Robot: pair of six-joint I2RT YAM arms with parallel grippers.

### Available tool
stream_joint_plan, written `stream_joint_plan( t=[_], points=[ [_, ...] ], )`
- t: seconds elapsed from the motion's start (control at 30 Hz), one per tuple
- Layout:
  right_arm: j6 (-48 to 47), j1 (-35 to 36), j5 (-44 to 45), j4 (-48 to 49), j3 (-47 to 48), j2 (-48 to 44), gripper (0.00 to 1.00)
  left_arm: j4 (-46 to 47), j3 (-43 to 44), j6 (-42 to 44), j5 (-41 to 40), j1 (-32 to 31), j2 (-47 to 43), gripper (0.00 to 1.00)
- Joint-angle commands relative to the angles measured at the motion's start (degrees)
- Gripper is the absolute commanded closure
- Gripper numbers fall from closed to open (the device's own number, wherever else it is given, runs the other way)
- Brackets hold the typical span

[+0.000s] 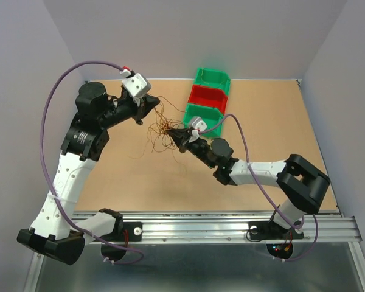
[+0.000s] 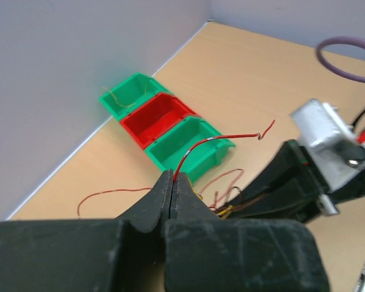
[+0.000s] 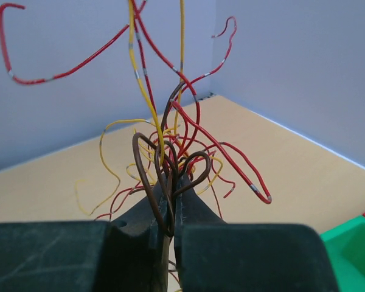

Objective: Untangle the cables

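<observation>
A tangle of thin red, yellow and brown cables hangs between my two grippers over the table's middle. My left gripper is shut on one red cable, which rises from its fingertips and curls off to the right. My right gripper is shut on several brown cables that loop out of its jaws, with red and yellow strands standing up above it. The right gripper also shows in the left wrist view, close by.
Three joined bins stand at the back: green, red, green. The far green bin holds a thin yellowish wire. Walls close the table's back and sides. A purple arm cable loops at left.
</observation>
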Motion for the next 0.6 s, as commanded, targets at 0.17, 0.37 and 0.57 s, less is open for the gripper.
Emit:
stream_joint_plan(
  t=[0.17, 0.37, 0.57],
  points=[
    [1.5, 0.0, -1.5, -5.7, -13.0, -2.6, 0.99, 14.3, 4.1, 2.2, -32.8, 3.7, -3.3, 1.0],
    [5.9, 0.1, 10.7, -5.6, -26.9, -16.2, 0.99, 15.8, 4.7, -0.5, -32.1, 12.1, -2.8, 1.0],
    [11.3, 0.0, 29.3, -6.0, -41.5, -45.6, 1.0, 19.0, 1.2, -1.2, -30.8, 18.1, -1.1, 1.0]
  ],
)
